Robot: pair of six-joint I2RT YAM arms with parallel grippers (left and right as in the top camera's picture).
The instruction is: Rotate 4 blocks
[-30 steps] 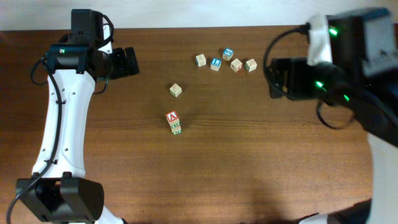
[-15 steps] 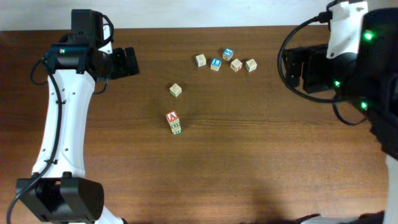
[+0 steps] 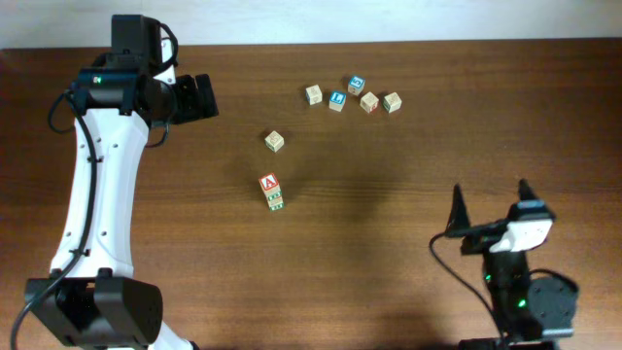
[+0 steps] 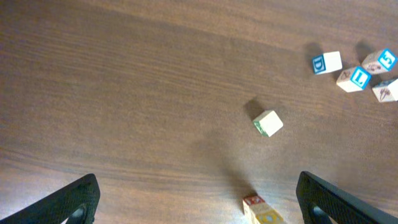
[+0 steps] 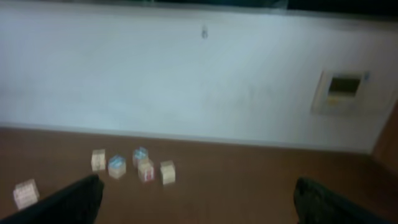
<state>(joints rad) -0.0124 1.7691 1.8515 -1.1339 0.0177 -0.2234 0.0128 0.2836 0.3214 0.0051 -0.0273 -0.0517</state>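
The right arm point(image 3: 520, 292) is gone from the upper right corner of the overhead view, where its dark housing with green lights sat a second ago and slid a little further right half a second ago; it now stands at the lower right edge; the right gripper point(image 3: 490, 199) now aims toward the table's far side; the table point(image 3: 544, 97) wood it covered there now shows.
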